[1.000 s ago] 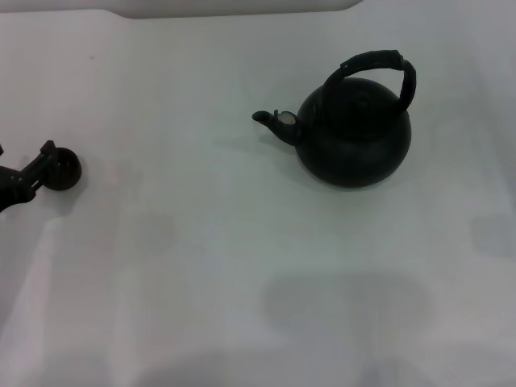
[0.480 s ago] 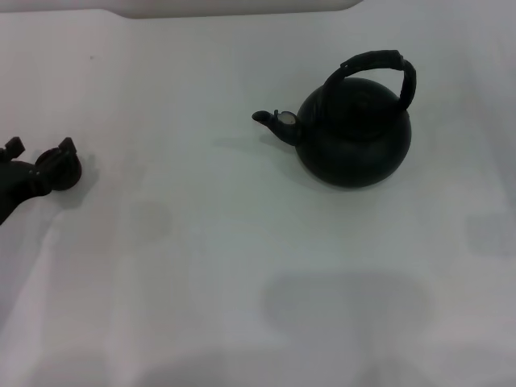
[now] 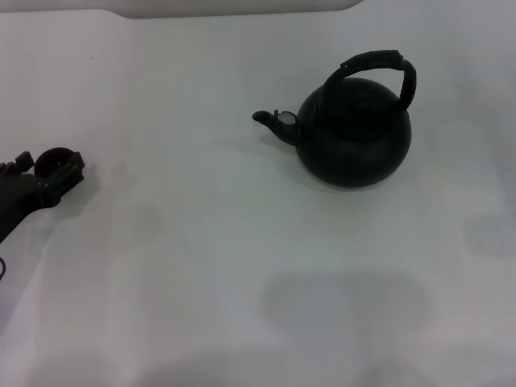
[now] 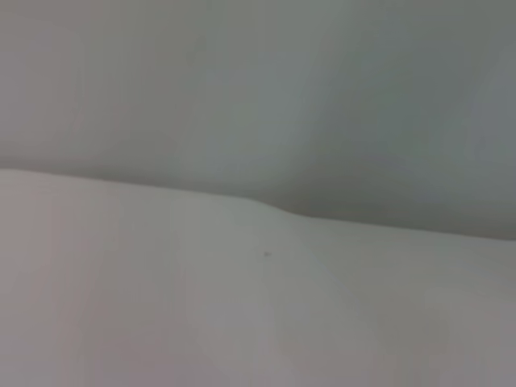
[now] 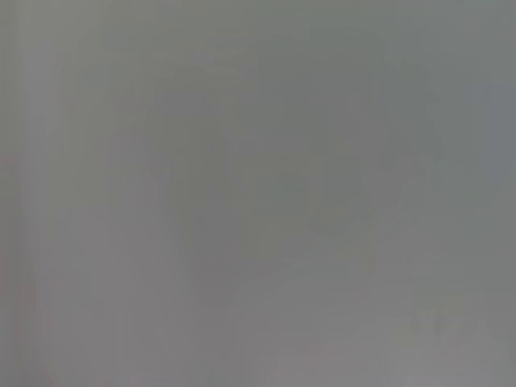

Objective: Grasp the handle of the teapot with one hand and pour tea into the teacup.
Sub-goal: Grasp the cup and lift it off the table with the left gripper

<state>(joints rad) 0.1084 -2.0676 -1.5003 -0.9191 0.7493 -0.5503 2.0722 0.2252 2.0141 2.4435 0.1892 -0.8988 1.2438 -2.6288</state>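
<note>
The matte-black teapot [image 3: 355, 141] stands upright right of centre on the white table. Its arched handle [image 3: 375, 60] rises over its top. Its short spout [image 3: 274, 122] points left. At the far left sits the tiny dark teacup [image 3: 58, 159]. My left gripper [image 3: 48, 165] comes in from the left edge, open, with one finger on each side of the cup. Whether the fingers touch the cup I cannot tell. The right gripper shows in no view. Both wrist views show only pale blank surface.
The white table [image 3: 201, 266] stretches between cup and teapot. A raised white rim [image 3: 234, 6] runs along the far edge. Soft grey shadows lie on the near part of the table.
My left gripper has shifted so that its fingers now straddle the teacup instead of standing beside it. The cup sits slightly farther left. The teapot has not moved.
</note>
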